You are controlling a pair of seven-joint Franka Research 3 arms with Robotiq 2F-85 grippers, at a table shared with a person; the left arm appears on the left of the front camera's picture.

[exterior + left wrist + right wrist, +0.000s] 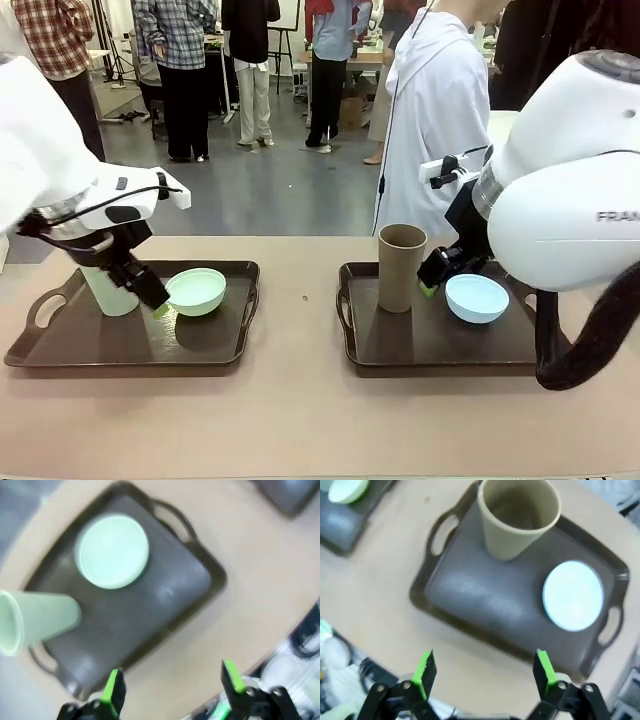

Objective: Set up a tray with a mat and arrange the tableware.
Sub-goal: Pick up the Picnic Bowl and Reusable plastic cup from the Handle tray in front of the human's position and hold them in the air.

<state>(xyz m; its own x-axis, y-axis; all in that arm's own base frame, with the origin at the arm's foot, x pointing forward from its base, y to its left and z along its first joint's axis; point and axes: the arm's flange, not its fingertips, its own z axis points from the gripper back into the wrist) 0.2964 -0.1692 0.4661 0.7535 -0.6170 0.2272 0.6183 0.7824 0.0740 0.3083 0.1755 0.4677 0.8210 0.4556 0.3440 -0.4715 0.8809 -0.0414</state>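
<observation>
Tableware (196, 291): resting on two trays (60, 350), each tumbler (402, 268) at nine o'clock of its bowl (477, 298); hovering close with left gripper (172, 677) and right gripper (485, 667) spread, empty; likely risking tipping a tall tumbler while swinging sideways.

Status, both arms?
Open, empty: left end effector, right end effector. On left tray: mint tumbler, mint bowl. On right tray: brown tumbler, blue bowl. Nothing blocking.

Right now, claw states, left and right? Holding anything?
Left claw: open, holding nothing.
Right claw: open, holding nothing.
</observation>
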